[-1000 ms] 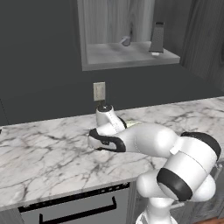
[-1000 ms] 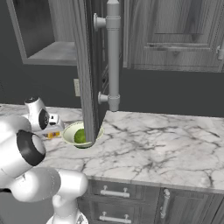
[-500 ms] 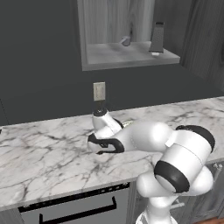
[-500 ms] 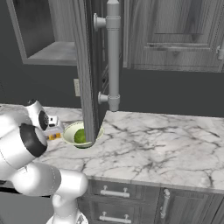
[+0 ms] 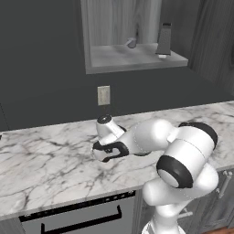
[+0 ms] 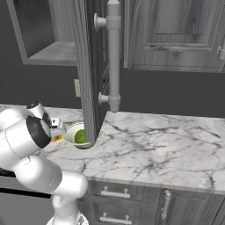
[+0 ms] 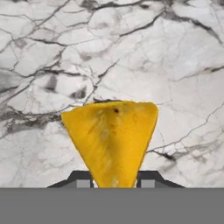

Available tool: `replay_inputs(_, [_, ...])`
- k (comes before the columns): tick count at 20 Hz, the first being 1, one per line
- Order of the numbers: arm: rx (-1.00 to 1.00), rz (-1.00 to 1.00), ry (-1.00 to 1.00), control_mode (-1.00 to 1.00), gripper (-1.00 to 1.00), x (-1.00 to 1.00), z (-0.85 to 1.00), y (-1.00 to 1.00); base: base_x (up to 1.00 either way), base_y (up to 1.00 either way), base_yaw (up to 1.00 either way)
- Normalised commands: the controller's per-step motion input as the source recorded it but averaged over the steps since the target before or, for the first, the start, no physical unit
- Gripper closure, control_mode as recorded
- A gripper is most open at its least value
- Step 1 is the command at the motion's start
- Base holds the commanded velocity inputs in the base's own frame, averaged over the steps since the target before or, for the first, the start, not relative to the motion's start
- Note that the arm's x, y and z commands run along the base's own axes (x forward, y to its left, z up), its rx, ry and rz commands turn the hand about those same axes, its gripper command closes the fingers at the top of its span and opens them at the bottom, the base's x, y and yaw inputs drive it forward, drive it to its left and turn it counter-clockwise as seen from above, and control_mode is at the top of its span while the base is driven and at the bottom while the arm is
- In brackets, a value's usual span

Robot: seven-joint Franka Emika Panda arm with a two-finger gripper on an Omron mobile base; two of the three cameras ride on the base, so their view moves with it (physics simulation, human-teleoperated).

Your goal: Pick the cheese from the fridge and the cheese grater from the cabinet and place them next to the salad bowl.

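Observation:
My gripper (image 7: 113, 180) is shut on the narrow end of the yellow-orange cheese wedge (image 7: 111, 140), which hangs just above the marble counter (image 7: 175, 65). In the right base view the cheese (image 6: 56, 138) is a small orange spot at the gripper (image 6: 55, 133), just left of the salad bowl (image 6: 75, 133) with its green leafy ball (image 6: 80, 137). The grey cheese grater (image 5: 164, 40) stands upright on the shelf of the open cabinet (image 5: 132, 57), high above the hand (image 5: 109, 145). The fridge is out of view.
The open cabinet door (image 6: 89, 66) with its long handle (image 6: 113, 57) hangs in front of the bowl in the right base view. A small rounded grey object (image 5: 131, 43) lies on the shelf. A wall outlet (image 5: 104, 95) sits behind the hand. Drawers (image 6: 132, 197) lie below.
The hand has sunk a little toward the counter with the cheese still held, and the elbow has swung. The bowl and the grater have not moved.

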Motion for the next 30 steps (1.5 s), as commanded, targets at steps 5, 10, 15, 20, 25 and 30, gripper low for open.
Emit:
replay_inputs(5, [0.0,0.02,0.0,-1.0,1.0,0.15,-0.17,0.02,0.0,0.0,0.0])
replay_inputs(10, [0.0,0.02,0.0,-1.0,1.0,0.03,-0.14,0.02,0.0,0.0,0.0])
replay_inputs(15, [0.0,0.01,0.0,-1.0,-1.0,-0.04,-0.06,0.0,0.0,0.0,0.0])
replay_inputs(20, [0.0,0.0,0.0,-1.0,-1.0,-0.13,0.07,0.0,0.0,0.0,0.0])
replay_inputs(25, [0.0,0.0,0.0,-1.0,-1.0,-0.1,0.19,0.0,0.0,0.0,0.0])
replay_inputs(30, [0.0,0.0,-0.02,-1.0,-1.0,-0.11,0.34,0.0,0.0,0.0,0.0])
